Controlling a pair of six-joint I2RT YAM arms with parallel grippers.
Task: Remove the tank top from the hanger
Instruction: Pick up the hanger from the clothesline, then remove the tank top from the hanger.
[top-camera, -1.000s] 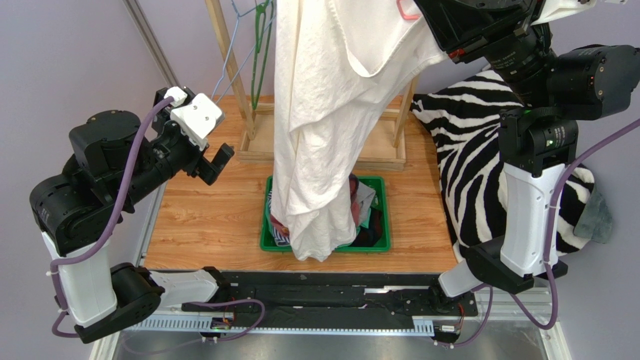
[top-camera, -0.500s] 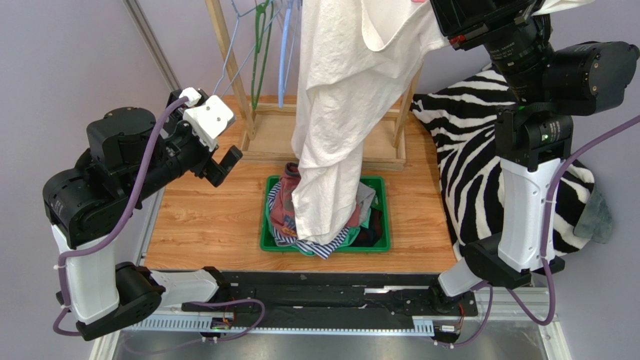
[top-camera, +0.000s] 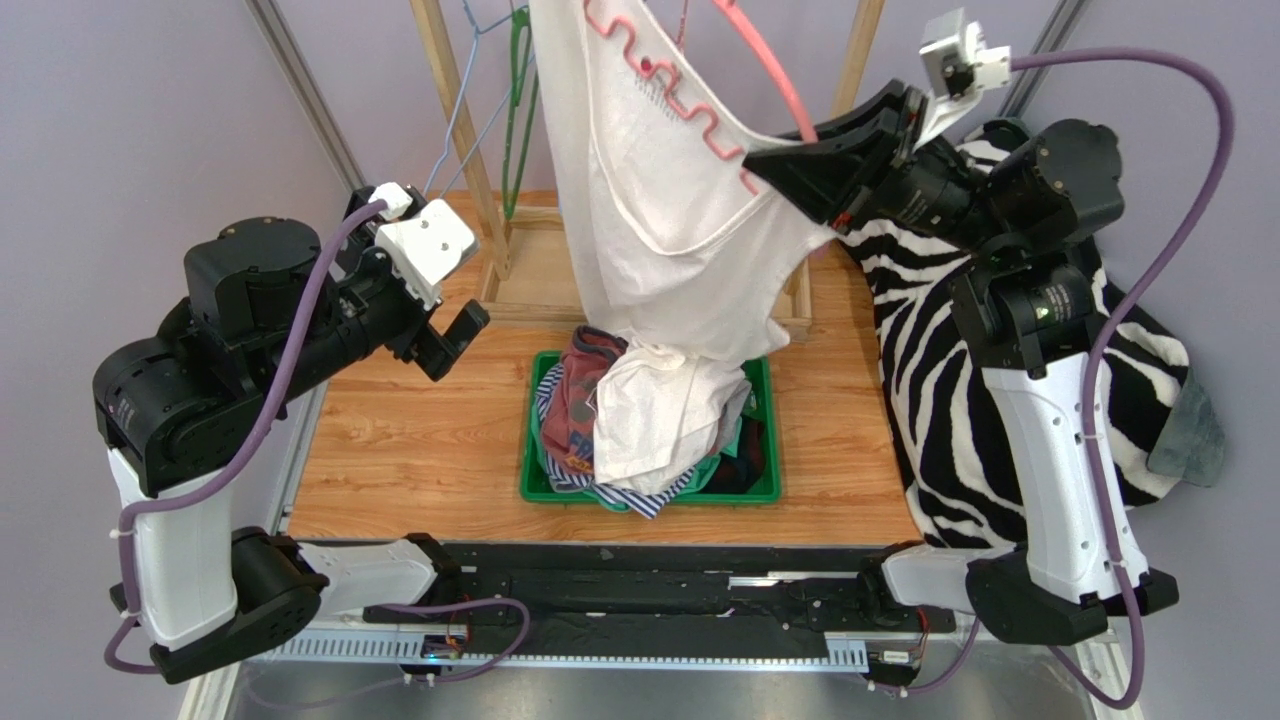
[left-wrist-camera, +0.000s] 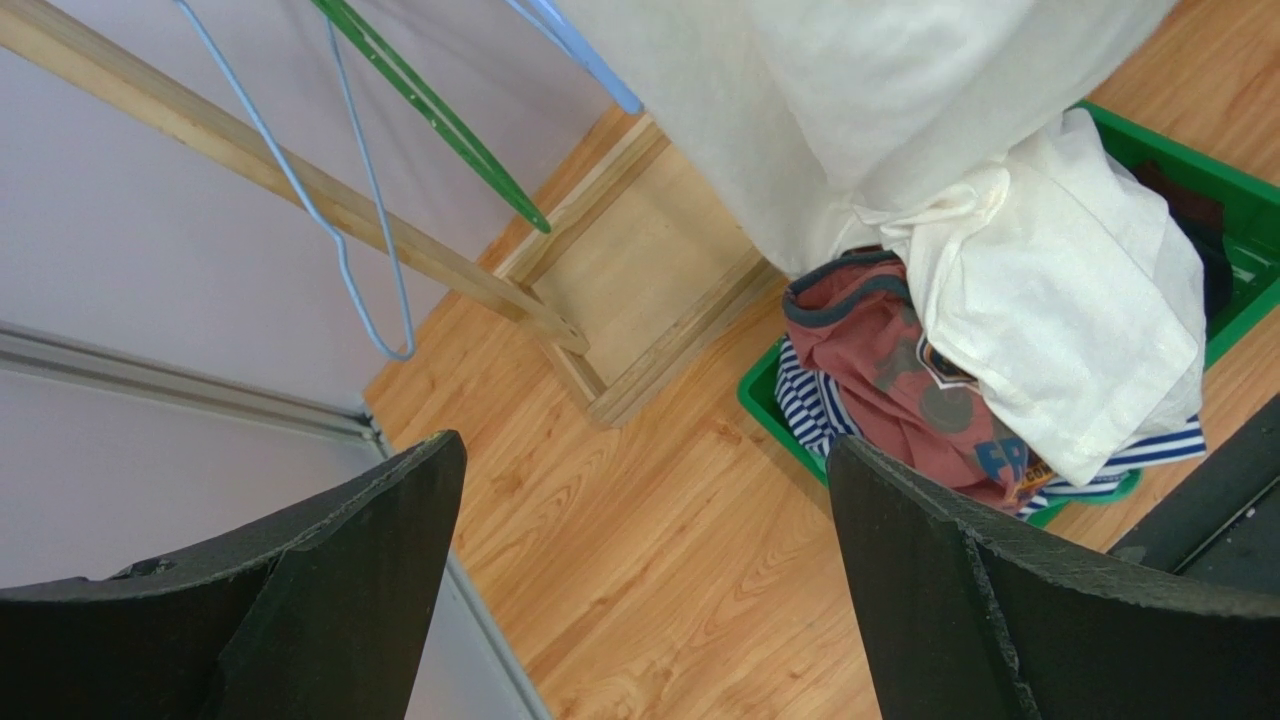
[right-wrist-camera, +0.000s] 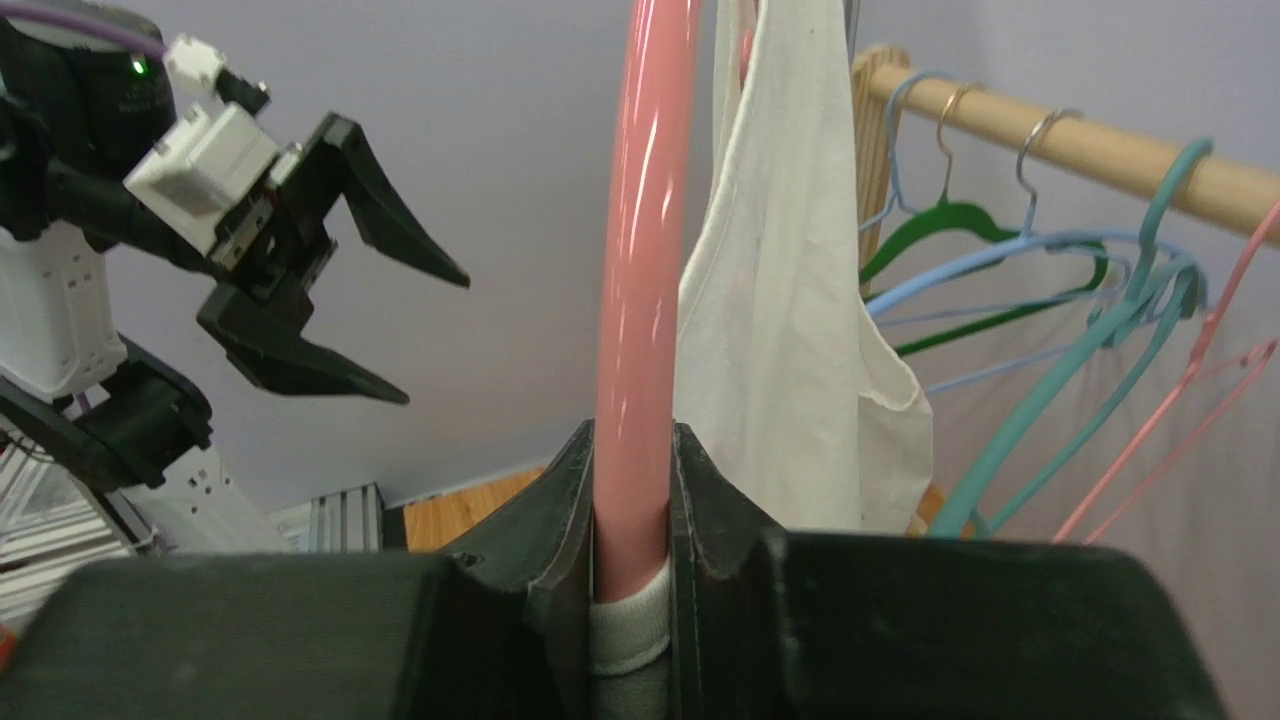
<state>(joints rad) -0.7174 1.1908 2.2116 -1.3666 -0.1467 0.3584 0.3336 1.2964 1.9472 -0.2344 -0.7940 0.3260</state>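
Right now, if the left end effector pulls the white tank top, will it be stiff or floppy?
Probably floppy: the white tank top hangs in folds and its hem piles into the green basket. Likely light: a thin pink hanger carries it.

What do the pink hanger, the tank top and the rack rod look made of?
The pink hanger looks smooth and glossy, probably plastic, going by its bright sheen. The tank top is thin matte white fabric, possibly cotton; it drapes and creases softly. The rack rod looks like pale, matte wood.
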